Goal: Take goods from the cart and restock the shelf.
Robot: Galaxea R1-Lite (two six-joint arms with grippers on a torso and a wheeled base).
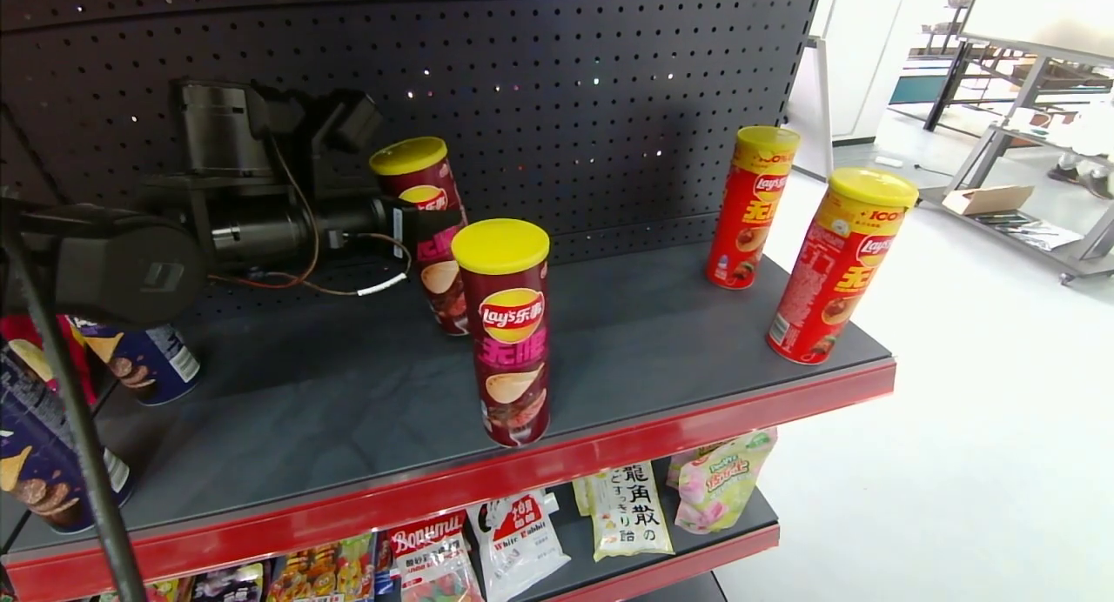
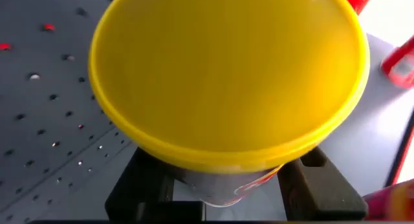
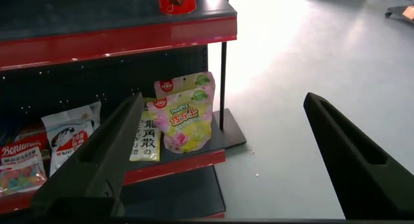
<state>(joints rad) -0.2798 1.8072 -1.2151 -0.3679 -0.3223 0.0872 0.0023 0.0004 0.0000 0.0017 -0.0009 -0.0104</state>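
Note:
A maroon chip can with a yellow lid (image 1: 416, 171) is at the back of the dark shelf (image 1: 348, 393), close to the pegboard, leaning a little. My left gripper (image 1: 419, 224) is shut on its upper body from the left. In the left wrist view the lid (image 2: 226, 75) sits right under the camera, with a black finger (image 2: 145, 185) on either side of the can. A second maroon can (image 1: 512, 324) stands upright near the shelf's front edge. My right gripper (image 3: 226, 185) hangs open and holds nothing, low beside the shelving.
Two red cans (image 1: 753, 206) (image 1: 840, 267) stand at the shelf's right end. Blue cans (image 1: 148, 358) (image 1: 35, 463) stand at the left. Snack bags (image 3: 184, 117) fill the lower shelf. The pegboard (image 1: 566, 80) backs the shelf. Open floor lies to the right.

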